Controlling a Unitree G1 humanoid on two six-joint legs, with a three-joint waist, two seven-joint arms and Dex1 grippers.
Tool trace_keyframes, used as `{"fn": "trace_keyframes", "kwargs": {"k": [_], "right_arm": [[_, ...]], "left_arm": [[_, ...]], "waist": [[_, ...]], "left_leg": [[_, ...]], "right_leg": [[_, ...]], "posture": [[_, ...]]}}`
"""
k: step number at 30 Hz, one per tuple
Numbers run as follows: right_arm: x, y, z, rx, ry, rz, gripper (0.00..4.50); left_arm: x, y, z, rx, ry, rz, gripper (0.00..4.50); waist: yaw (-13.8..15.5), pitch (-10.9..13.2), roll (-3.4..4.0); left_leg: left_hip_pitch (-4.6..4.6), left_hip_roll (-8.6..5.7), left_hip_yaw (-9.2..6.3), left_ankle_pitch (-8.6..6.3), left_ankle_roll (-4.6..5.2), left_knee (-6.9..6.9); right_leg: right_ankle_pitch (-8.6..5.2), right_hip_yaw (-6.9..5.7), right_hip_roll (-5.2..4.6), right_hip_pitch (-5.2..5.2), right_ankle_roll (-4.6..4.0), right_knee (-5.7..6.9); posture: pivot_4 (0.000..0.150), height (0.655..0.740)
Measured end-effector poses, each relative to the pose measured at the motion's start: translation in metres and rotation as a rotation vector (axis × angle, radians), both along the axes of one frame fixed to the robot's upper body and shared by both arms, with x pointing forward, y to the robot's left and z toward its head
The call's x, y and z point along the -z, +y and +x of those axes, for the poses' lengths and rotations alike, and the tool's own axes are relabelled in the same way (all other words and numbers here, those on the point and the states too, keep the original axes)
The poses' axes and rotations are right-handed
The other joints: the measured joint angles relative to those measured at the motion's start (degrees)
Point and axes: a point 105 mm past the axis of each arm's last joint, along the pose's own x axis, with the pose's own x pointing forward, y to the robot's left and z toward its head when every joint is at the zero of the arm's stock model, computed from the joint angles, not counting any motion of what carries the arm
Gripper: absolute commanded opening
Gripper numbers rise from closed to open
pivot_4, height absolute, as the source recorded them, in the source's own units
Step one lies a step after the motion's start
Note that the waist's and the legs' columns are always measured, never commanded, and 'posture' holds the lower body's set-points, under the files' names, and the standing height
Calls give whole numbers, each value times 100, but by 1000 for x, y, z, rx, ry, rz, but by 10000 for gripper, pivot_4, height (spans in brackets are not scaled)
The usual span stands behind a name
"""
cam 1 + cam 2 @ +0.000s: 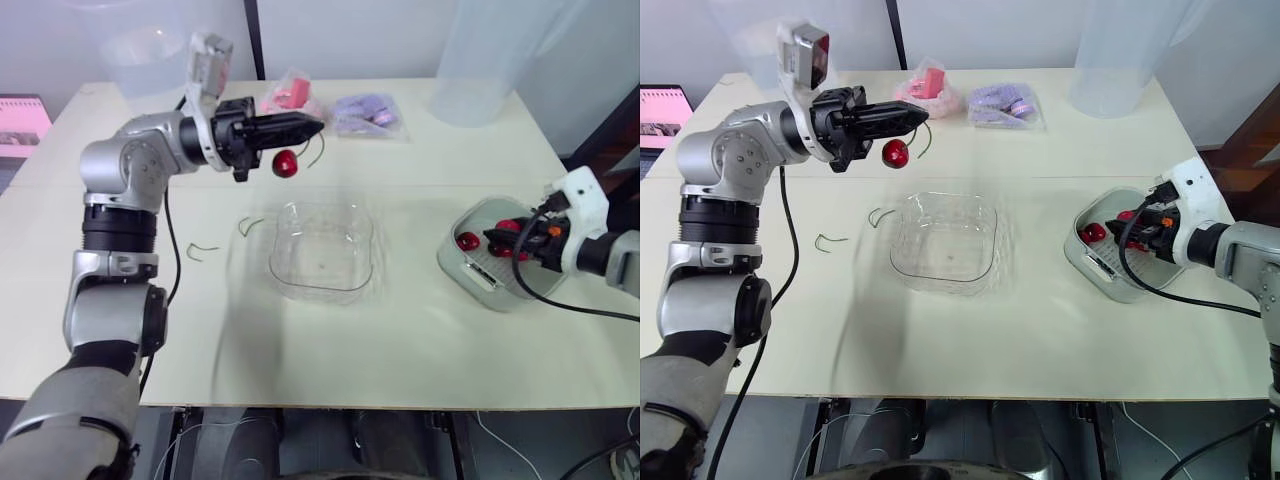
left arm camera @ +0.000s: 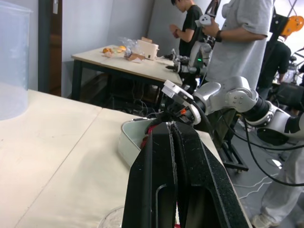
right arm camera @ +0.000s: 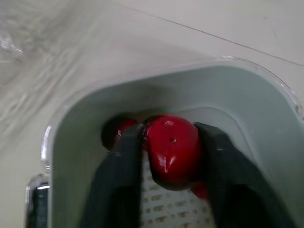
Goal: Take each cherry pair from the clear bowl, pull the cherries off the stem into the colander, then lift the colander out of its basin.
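Left gripper (image 1: 312, 127) raised just left of centre, pointing right, pinched on stem (image 1: 321, 148), one cherry (image 1: 285, 163) dangling. Clear bowl (image 1: 276, 250) mid-table, loose stems (image 1: 203, 247) left of it. Right gripper (image 1: 497, 240) low in colander (image 1: 482, 276) at right, letting go of red cherry (image 3: 171, 147). Cream table (image 1: 400, 360); people (image 2: 242, 28) standing beyond.

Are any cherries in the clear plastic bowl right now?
No, the clear square plastic bowl is empty; a red cherry hangs at the left gripper.

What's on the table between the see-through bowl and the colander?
Nothing. In the left eye view the table is bare between the clear bowl and the colander. The loose stems lie on the bowl's other side.
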Motion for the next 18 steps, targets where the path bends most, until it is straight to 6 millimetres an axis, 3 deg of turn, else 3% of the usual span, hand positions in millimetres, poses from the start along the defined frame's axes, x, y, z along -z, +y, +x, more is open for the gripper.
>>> {"fn": "trace_keyframes", "kwargs": {"k": [1, 5, 7, 11, 13, 15, 18], "right_arm": [[-2, -1, 0, 4, -8, 4, 38228], [-18, 2, 4, -3, -50, 36, 38228], [-37, 20, 7, -59, -101, 117, 38228], [-68, 96, 5, -315, -160, 372, 38228], [-68, 143, 0, -455, -131, 512, 43742], [-65, 180, -4, -536, -82, 632, 44685], [-67, 210, -7, -584, -51, 721, 44685]], "left_arm": [[0, 0, 0, 0, 1, 0, 0], [0, 1, 1, -2, 7, -2, 0], [0, 0, 1, -4, 16, -7, 0], [-7, -3, -3, 21, 40, -39, 0], [-13, -9, -8, 48, 28, -44, 0], [-17, -12, -13, 67, 20, -47, 0], [-20, -12, -16, 73, 24, -58, 0]], "waist": [[0, 0, 0], [-3, 0, 0], [-33, 0, 0], [-76, 0, 0], [-66, 0, 1], [-57, 0, 1], [-22, 0, 2]], "left_leg": [[0, 0, 0, 1, -1, 0], [0, 0, 0, 3, -6, 0], [1, 1, -1, 4, -8, -1], [4, 10, -4, 8, -15, -1], [2, 11, -6, 10, -17, -2], [-3, 7, -7, 13, -22, 0], [-6, 2, -9, 15, -26, 0]], "right_leg": [[0, 0, 0, 0, 0, 0], [0, 0, 0, 0, 0, 0], [0, 0, 1, 0, 0, 0], [0, -1, 10, 1, -1, 4], [0, -3, 8, 0, -1, 4], [0, -6, 1, 0, -1, 4], [1, -8, -6, 1, 0, 0]], "posture": [[1500, 7348], [1500, 7348], [1500, 7348], [1500, 7348], [1500, 7348], [1500, 7348], [1500, 7348]]}}
